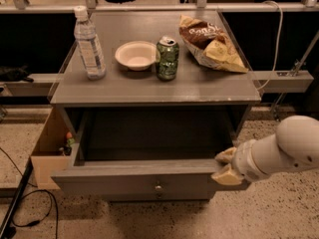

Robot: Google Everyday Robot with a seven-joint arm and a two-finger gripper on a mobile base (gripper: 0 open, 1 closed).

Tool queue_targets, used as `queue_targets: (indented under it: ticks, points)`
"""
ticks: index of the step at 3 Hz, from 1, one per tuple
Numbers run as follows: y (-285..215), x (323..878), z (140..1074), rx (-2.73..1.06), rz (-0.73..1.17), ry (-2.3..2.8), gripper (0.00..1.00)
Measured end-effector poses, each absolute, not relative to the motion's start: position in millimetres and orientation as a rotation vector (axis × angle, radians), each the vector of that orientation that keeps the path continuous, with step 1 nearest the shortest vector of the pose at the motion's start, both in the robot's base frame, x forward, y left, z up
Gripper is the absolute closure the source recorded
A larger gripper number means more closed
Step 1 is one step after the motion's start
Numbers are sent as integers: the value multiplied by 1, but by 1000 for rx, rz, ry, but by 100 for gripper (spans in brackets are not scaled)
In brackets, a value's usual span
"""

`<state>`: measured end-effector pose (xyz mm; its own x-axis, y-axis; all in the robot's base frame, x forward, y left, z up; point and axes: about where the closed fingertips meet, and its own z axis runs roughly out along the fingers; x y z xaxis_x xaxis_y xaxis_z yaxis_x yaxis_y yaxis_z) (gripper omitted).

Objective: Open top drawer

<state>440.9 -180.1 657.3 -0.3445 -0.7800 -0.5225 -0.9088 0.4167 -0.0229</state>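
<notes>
The top drawer [134, 180] is a wide grey wooden drawer with a small round metal knob [158, 187] at its centre. It stands pulled well out from under the grey table top, and its deep box looks dark and empty. My gripper [224, 167] on the white arm comes in from the right. It sits at the right end of the drawer's front panel, at the top rim. One tan finger [227, 176] lies against the front.
On the table top [209, 91] stand a water bottle [89, 44], a white bowl [135, 55], a green can [167, 58] and a chip bag [212, 43]. A wooden box [50, 148] sits at the left with small items. A cable [30, 208] lies on the floor.
</notes>
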Motion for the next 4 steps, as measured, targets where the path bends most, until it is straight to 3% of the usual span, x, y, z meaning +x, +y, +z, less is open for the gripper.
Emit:
queue_targets:
  ticks: [1, 3, 4]
  points:
    - [-180, 441, 659, -1434, 377, 2219, 100]
    - [-187, 419, 661, -1443, 365, 2221, 100]
    - [-187, 419, 661, -1443, 365, 2221, 82]
